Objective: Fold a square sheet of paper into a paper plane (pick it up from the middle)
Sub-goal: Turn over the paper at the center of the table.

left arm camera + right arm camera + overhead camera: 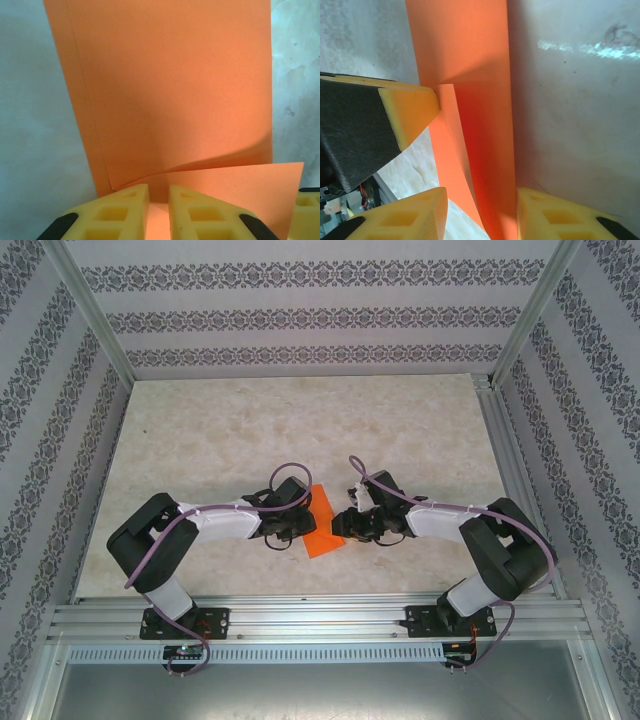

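The thin, bright orange square sheet of paper (pixel 322 525) is judged to be very light, limp and easily creased. It is expected to buckle under any sideways push and to slip from a loose pinch. A firm hold across a doubled layer near the middle is therefore advised, rather than at a loose corner.

At the left, the black, yellow-fingered left gripper (pixel 159 189) is set at the sheet's near edge with its jaws drawn almost together. Orange is seen in the narrow gap, but whether the paper is actually pinched cannot be told from so close a view.

In the centre, the sheet is found between the two grippers, over the pale marbled table top (pixel 300 420) and near the arms. It is plain and unmarked. A long crease is seen down one side, and a lower flap is curled over the main face, so a fold is taken to be partly made.

At the right, the right gripper (pixel 480 195) is placed with its jaws apart on either side of the sheet, and nothing is clamped.
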Controlling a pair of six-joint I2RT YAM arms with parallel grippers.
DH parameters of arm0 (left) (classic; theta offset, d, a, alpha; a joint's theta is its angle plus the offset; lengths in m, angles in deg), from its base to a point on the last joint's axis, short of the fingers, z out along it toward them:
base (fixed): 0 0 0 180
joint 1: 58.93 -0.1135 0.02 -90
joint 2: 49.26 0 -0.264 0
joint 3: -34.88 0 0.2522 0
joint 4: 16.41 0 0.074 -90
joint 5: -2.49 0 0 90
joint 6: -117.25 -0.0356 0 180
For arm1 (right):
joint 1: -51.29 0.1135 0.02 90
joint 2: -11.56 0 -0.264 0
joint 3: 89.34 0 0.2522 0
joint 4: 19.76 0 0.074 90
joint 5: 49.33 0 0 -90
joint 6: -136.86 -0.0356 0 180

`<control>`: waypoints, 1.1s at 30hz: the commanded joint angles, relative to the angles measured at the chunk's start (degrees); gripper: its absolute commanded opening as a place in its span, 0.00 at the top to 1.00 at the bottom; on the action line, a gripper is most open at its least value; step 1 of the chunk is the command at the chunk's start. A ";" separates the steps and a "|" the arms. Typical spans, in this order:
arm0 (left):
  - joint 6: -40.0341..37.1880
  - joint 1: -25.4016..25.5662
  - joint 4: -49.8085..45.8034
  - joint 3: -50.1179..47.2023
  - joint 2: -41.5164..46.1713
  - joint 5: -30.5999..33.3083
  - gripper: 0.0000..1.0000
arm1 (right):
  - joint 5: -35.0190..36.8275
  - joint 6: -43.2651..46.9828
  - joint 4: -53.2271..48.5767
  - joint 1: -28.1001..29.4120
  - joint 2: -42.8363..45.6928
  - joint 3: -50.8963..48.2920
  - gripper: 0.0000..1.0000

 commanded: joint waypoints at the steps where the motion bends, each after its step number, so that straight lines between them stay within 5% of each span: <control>1: 0.34 -0.45 -3.26 0.58 -0.95 -0.09 0.79 | -1.77 -0.56 3.29 -0.08 -1.05 -0.79 0.61; 7: 0.36 -0.49 -3.34 0.54 -0.49 -0.02 0.79 | -1.43 -0.56 3.37 -0.27 -1.48 -0.97 0.62; 21: 0.65 -0.49 -2.63 0.79 3.09 -0.01 0.75 | -1.01 1.96 0.48 -0.52 1.51 -0.56 0.94; 30: 0.45 -0.66 -8.88 1.42 15.13 6.25 0.62 | 9.68 10.69 -16.95 -0.30 10.23 5.37 1.00; 33: 0.45 -1.39 -12.98 1.17 20.49 9.83 0.58 | 20.78 16.43 -29.81 0.82 13.57 11.39 1.00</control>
